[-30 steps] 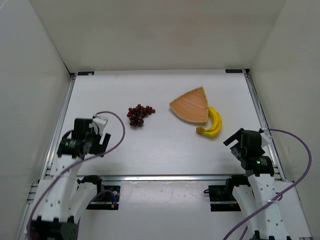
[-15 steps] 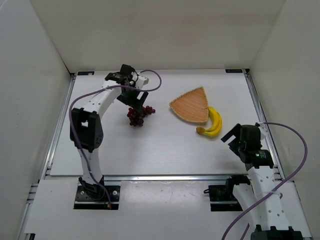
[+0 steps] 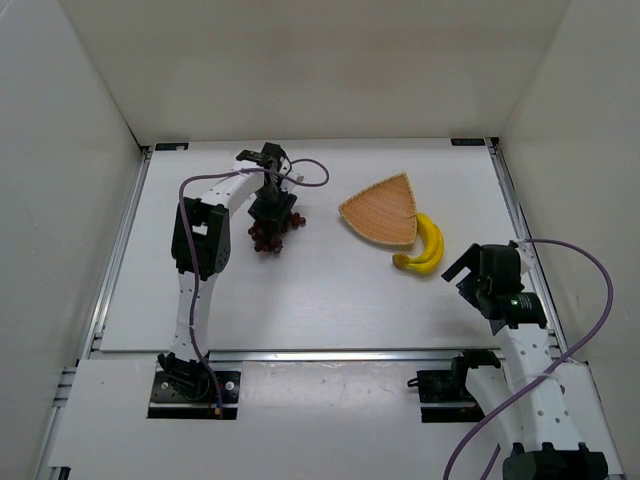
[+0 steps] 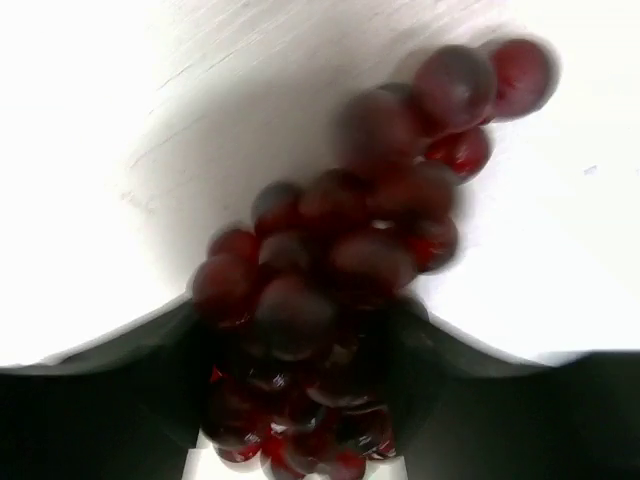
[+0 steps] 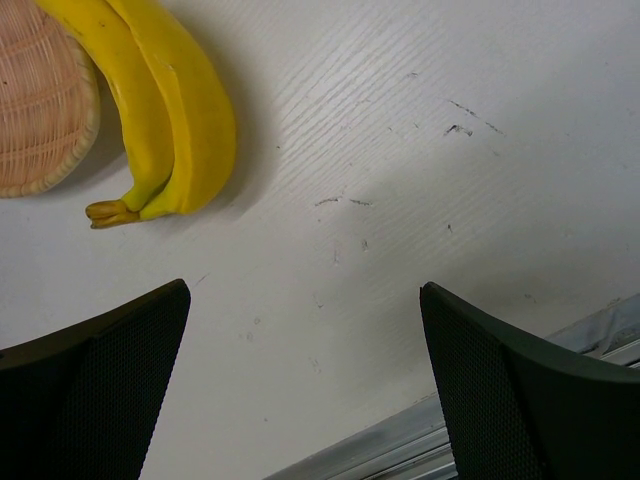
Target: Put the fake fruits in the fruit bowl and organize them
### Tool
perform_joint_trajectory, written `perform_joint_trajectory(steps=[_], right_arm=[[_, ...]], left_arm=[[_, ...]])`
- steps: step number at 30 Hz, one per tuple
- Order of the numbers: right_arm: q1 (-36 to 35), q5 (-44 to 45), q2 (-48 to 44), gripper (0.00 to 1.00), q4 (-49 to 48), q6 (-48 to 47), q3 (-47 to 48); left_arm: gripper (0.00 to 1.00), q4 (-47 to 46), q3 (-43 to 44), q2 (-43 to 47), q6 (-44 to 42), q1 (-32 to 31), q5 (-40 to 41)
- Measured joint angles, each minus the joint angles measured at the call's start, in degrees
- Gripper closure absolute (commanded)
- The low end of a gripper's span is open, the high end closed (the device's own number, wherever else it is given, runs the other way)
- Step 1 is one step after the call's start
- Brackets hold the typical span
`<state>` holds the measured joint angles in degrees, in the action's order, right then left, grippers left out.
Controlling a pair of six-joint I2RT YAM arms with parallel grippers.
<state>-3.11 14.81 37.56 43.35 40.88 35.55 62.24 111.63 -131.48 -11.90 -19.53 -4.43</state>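
Observation:
The dark red grapes (image 3: 267,239) lie on the table left of centre, and my left gripper (image 3: 272,212) is down on top of them. In the left wrist view the grapes (image 4: 350,260) fill the gap of the left gripper (image 4: 305,335), with both dark fingers pressed against the bunch. The tan wicker fruit bowl (image 3: 380,210) sits empty right of centre. The yellow bananas (image 3: 428,245) lie against its right side on the table. My right gripper (image 3: 468,278) hangs open near the bananas (image 5: 170,110) and the fruit bowl (image 5: 40,100), with nothing in the right gripper (image 5: 305,340).
White walls close in the table on three sides. A metal rail (image 3: 320,355) runs along the near edge, and it shows again (image 5: 450,450) just below the right fingers. The left arm's purple cable (image 3: 310,172) loops above the grapes.
My left arm has swung from the near left edge out to the grapes, come down over them, and its jaws have narrowed onto the bunch. The right arm has barely moved.

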Motion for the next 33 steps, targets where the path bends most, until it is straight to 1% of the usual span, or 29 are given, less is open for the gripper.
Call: perform_joint_trajectory(steps=[2, 5, 7, 11, 14, 17, 20, 22, 24, 26, 29, 30, 33], right_arm=[[0.0, 0.02, 1.14, 0.0, -0.46, -0.31, 0.35], [0.0, 0.0, 3.15, 0.0, -1.36, -0.66, 0.66], [0.0, -0.2, 4.61, 0.0, -2.12, -0.87, 0.85], [0.0, -0.5, 6.95, 0.0, -3.69, -1.03, 1.33], [0.0, -0.98, 8.26, 0.0, -5.07, -1.05, 1.38], [0.0, -1.49, 9.42, 0.0, -6.25, -1.31, 1.38], [0.0, -1.79, 10.86, 0.0, -7.61, -1.92, 1.38], [0.0, -2.05, 12.22, 0.0, -8.28, -2.43, 1.42], [0.0, -2.29, 13.77, 0.0, -8.83, -2.82, 1.66], [0.0, -2.64, 15.06, 0.0, -9.01, -3.3, 2.36], [0.0, -3.58, 16.68, 0.0, -9.66, -3.8, 3.8], [0.0, -4.02, 17.09, 0.0, -10.16, -3.85, 4.22], [0.0, -5.81, 18.1, 0.0, -11.98, -4.24, 5.07]], left_arm=[[0.63, 1.16, 1.05, 0.0, -0.52, 0.02, -0.09], [0.71, 2.78, 2.14, 0.02, -1.11, -0.07, -0.02], [0.75, 3.54, 2.62, 0.09, -1.36, -0.46, 0.48], [0.76, 4.11, 3.69, 1.31, -1.92, -2.91, 3.54], [0.76, 1.46, 4.07, 4.17, -3.21, -7.41, 7.98], [0.76, -4.33, 4.2, 7.58, -4.96, -14.14, 12.46], [0.74, -10.1, 7.76, 8.02, -6.27, -20.22, 14.36], [0.74, -11.93, 14.78, 5.29, -6.62, -23.17, 14.58], [0.7, -15.52, 22.69, 0.94, -6.88, -24.76, 14.71], [0.68, -19.41, 26.84, -2.54, -7.23, -25.33, 14.78], [0.57, -22.51, 27.41, -6.05, -7.78, -25.38, 14.69], [0.49, -22.91, 27.41, -7.08, -8.11, -25.38, 14.43], [0.28, -23.47, 27.39, -10.36, -8.68, -25.31, 13.7]])
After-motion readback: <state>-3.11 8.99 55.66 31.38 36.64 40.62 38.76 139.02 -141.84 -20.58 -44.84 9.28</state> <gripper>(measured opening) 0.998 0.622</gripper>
